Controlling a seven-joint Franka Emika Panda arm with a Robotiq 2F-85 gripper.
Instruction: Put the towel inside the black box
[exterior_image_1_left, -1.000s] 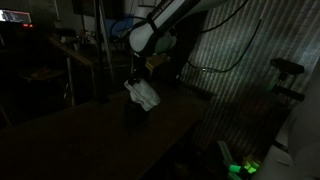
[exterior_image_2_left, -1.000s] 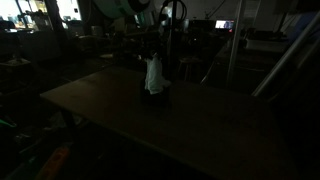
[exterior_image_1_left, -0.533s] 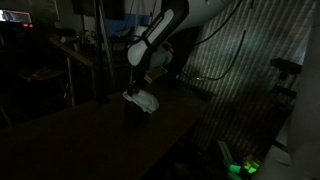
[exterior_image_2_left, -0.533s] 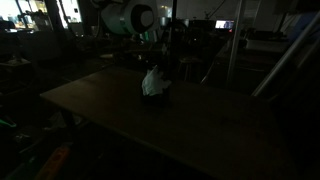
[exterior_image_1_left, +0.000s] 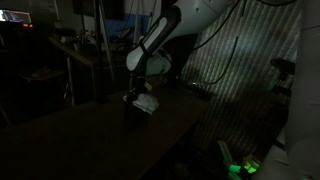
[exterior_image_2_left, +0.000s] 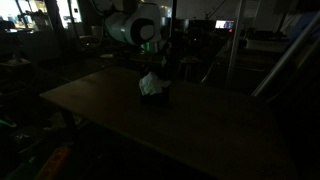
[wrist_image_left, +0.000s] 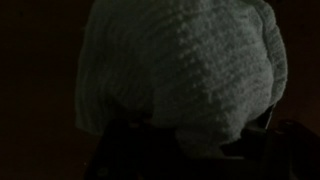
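The scene is very dark. The white towel (exterior_image_1_left: 145, 101) hangs bunched under my gripper (exterior_image_1_left: 137, 93), which is shut on it just above the table. It also shows in an exterior view (exterior_image_2_left: 151, 85), with its lower end sunk onto a small dark shape, the black box (exterior_image_2_left: 158, 99), whose outline is hard to make out. In the wrist view the knitted towel (wrist_image_left: 180, 70) fills most of the picture, right against the jaws. The fingertips are lost in shadow.
The dark tabletop (exterior_image_2_left: 180, 130) stretches out round the box. Shelves, stands and lab clutter (exterior_image_1_left: 80, 50) stand behind the table. A corrugated wall (exterior_image_1_left: 240, 70) is on one side, and a green light (exterior_image_1_left: 240, 166) glows low beside it.
The arm has come down. The towel hung long and free above the box one second ago; now it is lower and bunched on the box.
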